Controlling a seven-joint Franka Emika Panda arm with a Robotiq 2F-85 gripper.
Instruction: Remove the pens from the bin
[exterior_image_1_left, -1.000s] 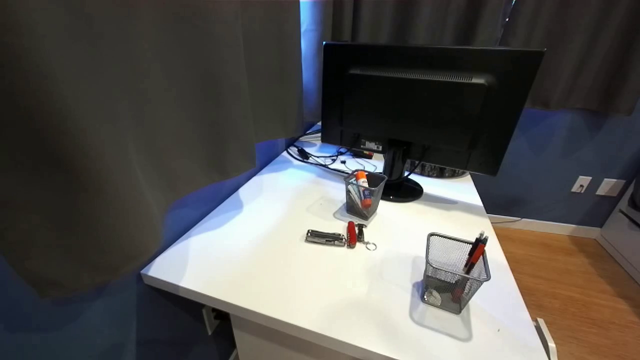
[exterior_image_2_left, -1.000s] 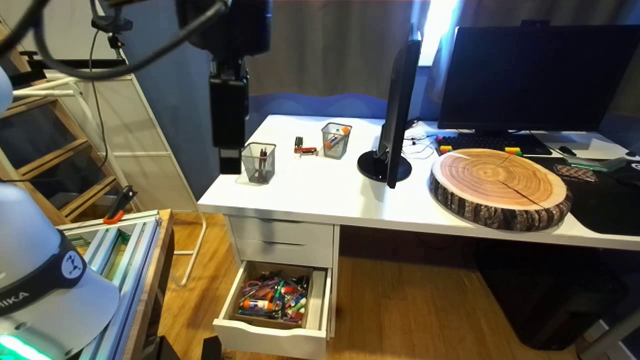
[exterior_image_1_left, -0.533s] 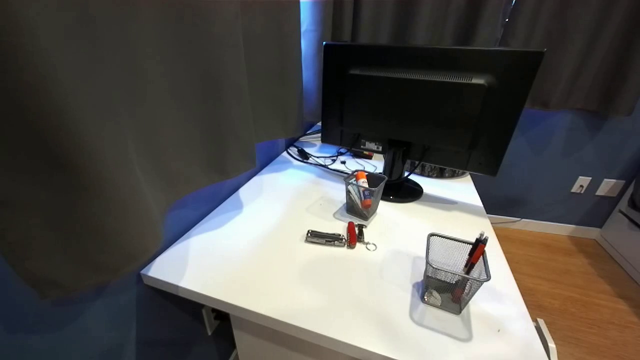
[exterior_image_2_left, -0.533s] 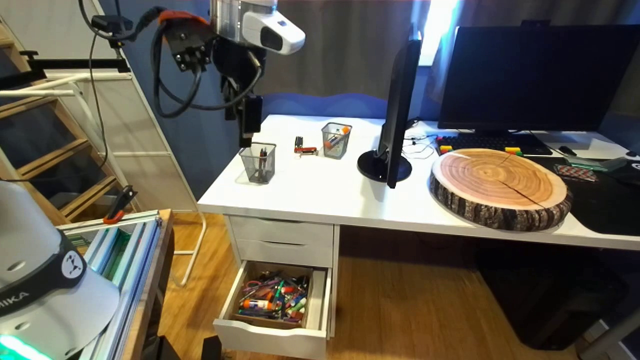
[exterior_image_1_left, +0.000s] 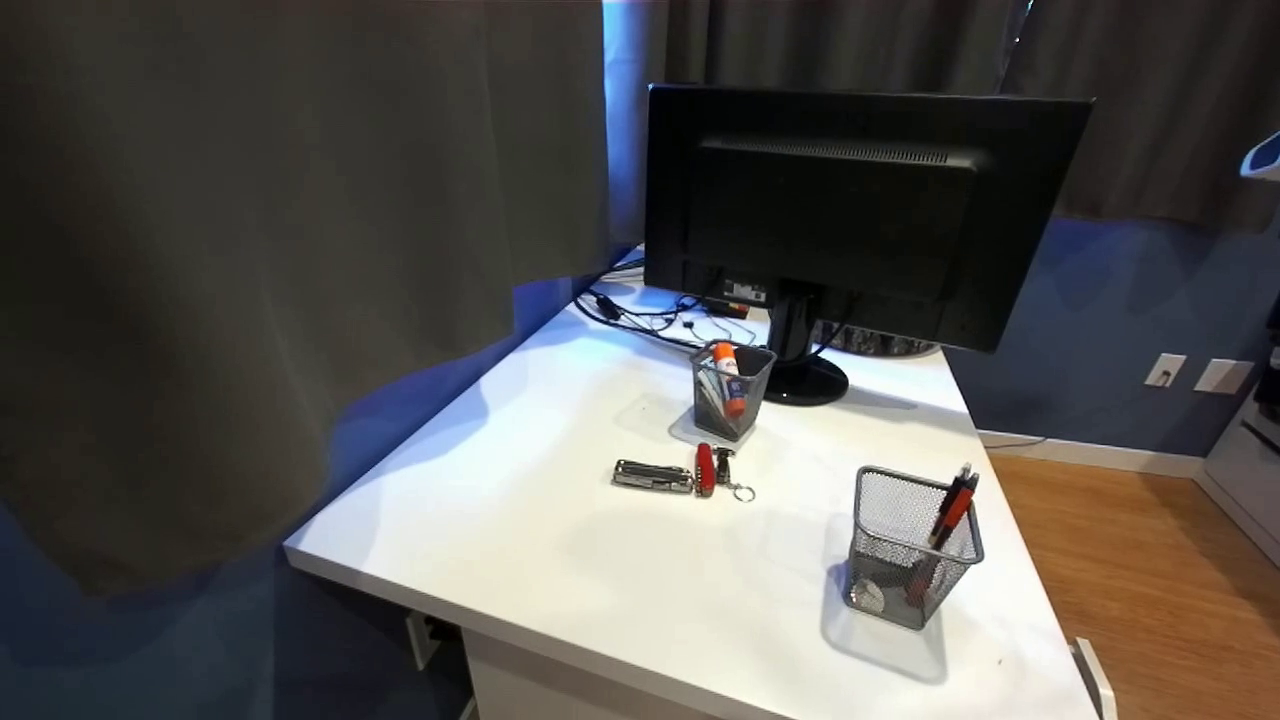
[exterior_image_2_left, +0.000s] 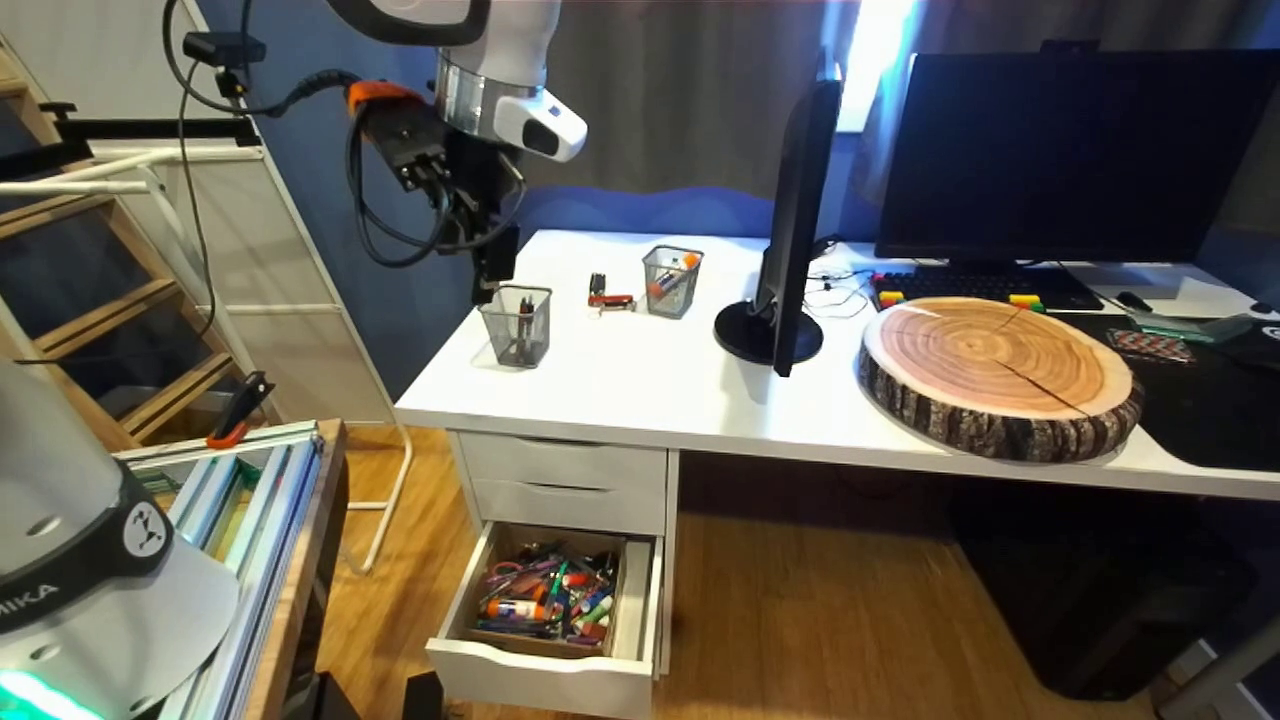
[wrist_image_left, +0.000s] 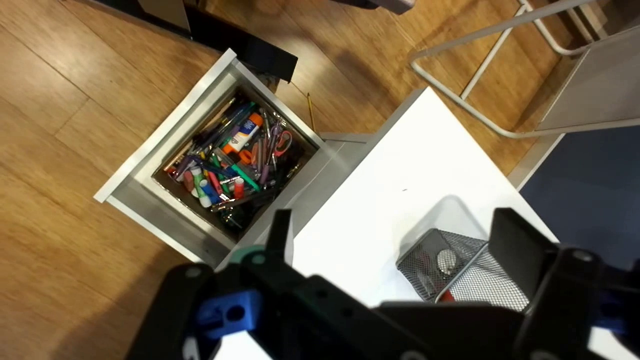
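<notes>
The pens, a red-orange one (exterior_image_1_left: 955, 512) and a dark one beside it, lean upright in the grey mesh bin (exterior_image_1_left: 888, 500) near the desk's right edge. The bin (exterior_image_2_left: 499, 325) and pens (exterior_image_2_left: 526, 320) also show in an exterior view. In the wrist view the bin (wrist_image_left: 425, 250) sits at lower right; a red bit of pen (wrist_image_left: 446, 296) shows, the rest is hidden behind my gripper. A round pale object (wrist_image_left: 446, 261) lies in its bottom. My gripper (wrist_image_left: 392, 220) is open and empty. It hangs above the bin's rim; its right finger overlaps the bin in view.
A second mesh holder (exterior_image_1_left: 765, 372) with a glue stick stands near the monitor (exterior_image_1_left: 860, 200). A multitool (exterior_image_1_left: 650, 476) and red pocketknife (exterior_image_1_left: 704, 470) lie between the holders. An open drawer (wrist_image_left: 165, 127) full of stationery juts out below the desk. A wood slab (exterior_image_2_left: 1000, 350) lies farther along.
My gripper has moved away from the camera, back over the desk by the bin, and tilts slightly. A white arm part now shows at an exterior view's right edge. The bin and pens have not moved.
</notes>
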